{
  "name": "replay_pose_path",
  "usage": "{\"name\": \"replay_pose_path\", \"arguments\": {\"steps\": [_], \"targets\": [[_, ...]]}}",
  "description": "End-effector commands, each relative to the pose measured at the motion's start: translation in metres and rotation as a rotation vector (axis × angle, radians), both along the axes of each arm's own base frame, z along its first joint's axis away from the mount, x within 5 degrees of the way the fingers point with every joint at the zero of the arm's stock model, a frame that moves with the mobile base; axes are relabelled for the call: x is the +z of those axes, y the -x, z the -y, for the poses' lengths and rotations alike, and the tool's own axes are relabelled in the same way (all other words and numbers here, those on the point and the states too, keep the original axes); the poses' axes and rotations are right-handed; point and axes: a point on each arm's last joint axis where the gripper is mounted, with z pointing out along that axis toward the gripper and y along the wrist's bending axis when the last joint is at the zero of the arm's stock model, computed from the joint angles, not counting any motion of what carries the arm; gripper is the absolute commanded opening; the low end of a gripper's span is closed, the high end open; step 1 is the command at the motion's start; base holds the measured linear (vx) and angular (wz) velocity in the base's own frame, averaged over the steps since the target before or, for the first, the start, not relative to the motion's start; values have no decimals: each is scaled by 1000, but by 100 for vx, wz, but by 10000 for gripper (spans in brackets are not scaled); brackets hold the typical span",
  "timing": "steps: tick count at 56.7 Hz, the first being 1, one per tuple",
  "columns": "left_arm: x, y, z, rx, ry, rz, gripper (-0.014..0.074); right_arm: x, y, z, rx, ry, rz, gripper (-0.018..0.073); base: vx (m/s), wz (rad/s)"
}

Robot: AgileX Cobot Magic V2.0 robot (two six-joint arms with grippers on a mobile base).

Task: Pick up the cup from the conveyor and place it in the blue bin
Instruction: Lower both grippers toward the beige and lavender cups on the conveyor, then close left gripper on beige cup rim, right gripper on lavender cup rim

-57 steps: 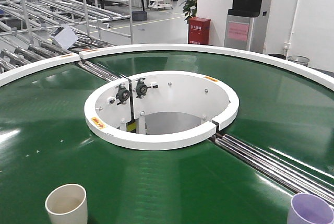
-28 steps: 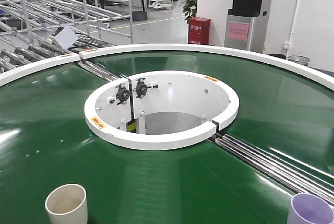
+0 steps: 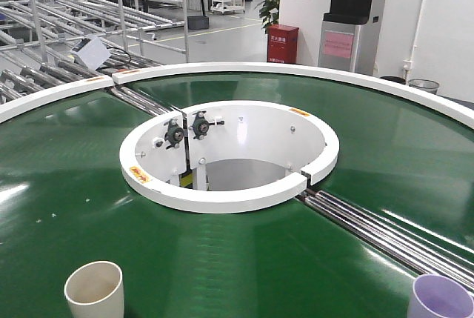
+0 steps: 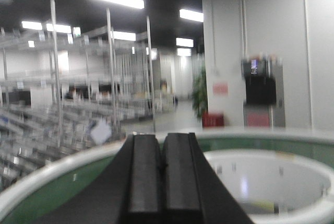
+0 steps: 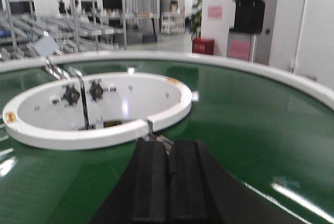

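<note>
Cream plastic cup upright on dark green ring-shaped conveyor belt, near left; pale lilac cup near right; frame bottom cuts off both bases. Left gripper and right gripper: black fingers pressed together, holding nothing; left wrist view blurred

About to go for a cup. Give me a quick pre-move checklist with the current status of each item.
1. Cups on the conveyor: ok; cream cup near left, lilac cup near right, both upright.
2. Opening of left pincer: not ok; jaws shut, empty.
3. Opening of right pincer: not ok; jaws shut, empty.
4. Cup seen in a wrist view: not ok; neither view shows one.
5. Location of blue bin: cannot tell; in no view.
</note>
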Motion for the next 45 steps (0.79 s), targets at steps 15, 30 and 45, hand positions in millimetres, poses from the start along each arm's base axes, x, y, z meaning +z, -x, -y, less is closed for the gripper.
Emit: {"name": "replay_pose_path", "arguments": {"steps": [15, 30, 45], "targets": [[-10, -58, 0, 2, -10, -227, 72, -5, -55, -4, 1, 17, -143, 25, 0, 0], [-27, -85, 0, 1, -10, -351, 328, -12, -64, -5, 1, 20, -192, 216, 0, 0], [-45, -108, 0, -3, 24, -471, 453, -12, -65, -5, 1, 21, -193, 426, 0, 0]]}}
